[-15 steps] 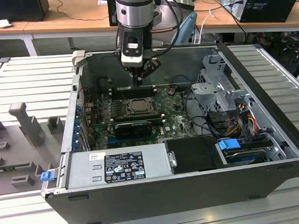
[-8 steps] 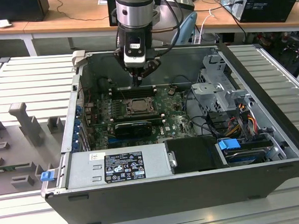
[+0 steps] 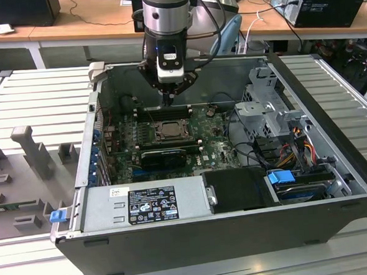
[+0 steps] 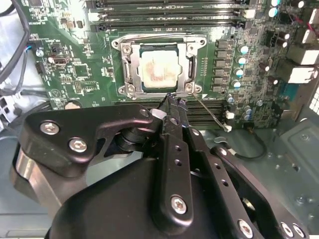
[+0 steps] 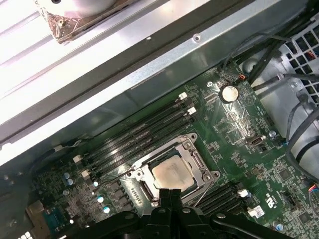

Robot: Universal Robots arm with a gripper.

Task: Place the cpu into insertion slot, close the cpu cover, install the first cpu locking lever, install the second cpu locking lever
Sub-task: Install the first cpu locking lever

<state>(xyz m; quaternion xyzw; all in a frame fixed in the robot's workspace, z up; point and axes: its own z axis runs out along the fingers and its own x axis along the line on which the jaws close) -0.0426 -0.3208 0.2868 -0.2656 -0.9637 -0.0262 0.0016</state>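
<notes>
Both fingers of the black gripper point(image 3: 167, 102) meet, in the exterior view at twelve o'clock of the square silvery cpu cover point(image 3: 157, 132) lying flat around the tan, face-up cpu point(image 3: 169, 132).

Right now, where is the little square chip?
In the second wrist view, the cpu sits in the insertion slot on the green motherboard, just beyond the gripper.

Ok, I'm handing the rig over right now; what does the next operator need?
Gripper: fingers shut, tips at a corner of the black, silver-rimmed insertion slot.
Tan-silver square cpu sits in that slot; thin silvery metal cpu cover lies closed over it.
Done: placing, cover.
Left: levers; one thin wire locking lever juts from that corner, seemingly unlatched.
</notes>
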